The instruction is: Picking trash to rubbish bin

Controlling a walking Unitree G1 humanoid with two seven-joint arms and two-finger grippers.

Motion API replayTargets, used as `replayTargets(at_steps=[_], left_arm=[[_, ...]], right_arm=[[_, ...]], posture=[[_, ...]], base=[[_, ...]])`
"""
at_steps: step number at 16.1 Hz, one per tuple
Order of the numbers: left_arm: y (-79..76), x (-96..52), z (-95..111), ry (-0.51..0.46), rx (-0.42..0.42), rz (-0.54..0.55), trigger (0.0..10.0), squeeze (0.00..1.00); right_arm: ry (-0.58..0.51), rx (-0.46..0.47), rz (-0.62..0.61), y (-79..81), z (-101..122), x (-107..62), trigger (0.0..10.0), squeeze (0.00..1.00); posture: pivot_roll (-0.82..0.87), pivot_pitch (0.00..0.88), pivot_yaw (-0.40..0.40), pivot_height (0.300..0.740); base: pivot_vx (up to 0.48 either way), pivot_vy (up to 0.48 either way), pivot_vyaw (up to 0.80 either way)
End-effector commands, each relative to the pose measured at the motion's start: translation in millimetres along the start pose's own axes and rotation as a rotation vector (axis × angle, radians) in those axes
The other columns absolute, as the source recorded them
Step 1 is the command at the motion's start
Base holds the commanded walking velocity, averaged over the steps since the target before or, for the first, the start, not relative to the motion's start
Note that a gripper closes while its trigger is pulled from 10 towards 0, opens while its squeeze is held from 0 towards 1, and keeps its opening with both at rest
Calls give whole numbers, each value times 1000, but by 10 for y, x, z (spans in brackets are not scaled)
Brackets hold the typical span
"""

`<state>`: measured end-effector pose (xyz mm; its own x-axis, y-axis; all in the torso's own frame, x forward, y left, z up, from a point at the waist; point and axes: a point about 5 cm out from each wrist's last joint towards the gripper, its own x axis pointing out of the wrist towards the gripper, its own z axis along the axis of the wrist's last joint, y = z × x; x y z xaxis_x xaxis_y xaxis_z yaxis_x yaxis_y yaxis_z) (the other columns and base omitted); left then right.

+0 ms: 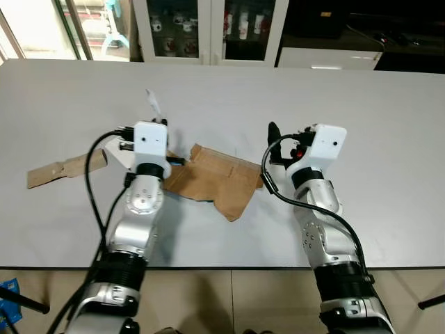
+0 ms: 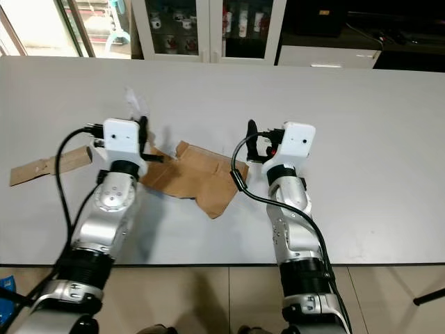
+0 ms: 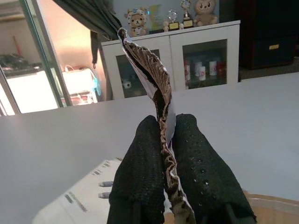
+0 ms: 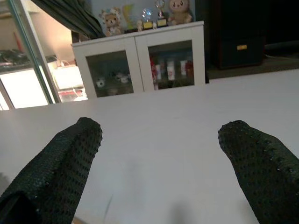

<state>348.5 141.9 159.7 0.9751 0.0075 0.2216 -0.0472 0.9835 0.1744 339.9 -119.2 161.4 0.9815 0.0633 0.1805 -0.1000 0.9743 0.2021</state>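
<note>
Left wrist view: left gripper (image 3: 168,140) pinches corrugated cardboard strip (image 3: 152,74); right gripper (image 4: 159,135) wide open, empty.

The tabletop (image 1: 361,104) is pale grey. On it lie a brown cardboard sheet (image 1: 219,179) and a tan cardboard strip (image 1: 62,169). The fingers (image 3: 140,177) are black with a dotted texture, around a brown-and-white corrugated scrap (image 3: 156,93). The cabinet (image 4: 140,60) is white; both arms are silver with white wrist housings (image 1: 150,142).
</note>
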Motion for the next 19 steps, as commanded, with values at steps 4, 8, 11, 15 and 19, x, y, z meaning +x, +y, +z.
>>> replayTargets(at_steps=[4, 8, 11, 15, 19], left_arm=[[-8, 37, 42, -16, -23, 1, 10000, 0], [60, 47, 47, -22, -16, 11, 10000, 0], [57, 25, 34, -20, -14, 16, 10000, 0], [49, 9, 27, -20, -8, 11, 10000, 0], [38, 0, 13, -15, -8, 6, 10000, 0]], right_arm=[[-33, -11, -7, -25, 51, 44, 10000, 0], [-22, -11, -9, -28, -2, 39, 10000, 0], [-22, -10, -5, -24, -11, 39, 10000, 0], [-13, -8, 2, -24, -39, 30, 10000, 0], [-1, -4, 2, -26, -71, 12, 10000, 0]], posture=[[-22, 45, -49, 740], [-22, 41, -46, 740], [-21, 35, -48, 740], [-20, 25, -50, 740], [-20, 18, -53, 740]], base=[[0, 0, 0], [0, 0, 0], [0, 0, 0], [0, 0, 0], [0, 0, 0]])
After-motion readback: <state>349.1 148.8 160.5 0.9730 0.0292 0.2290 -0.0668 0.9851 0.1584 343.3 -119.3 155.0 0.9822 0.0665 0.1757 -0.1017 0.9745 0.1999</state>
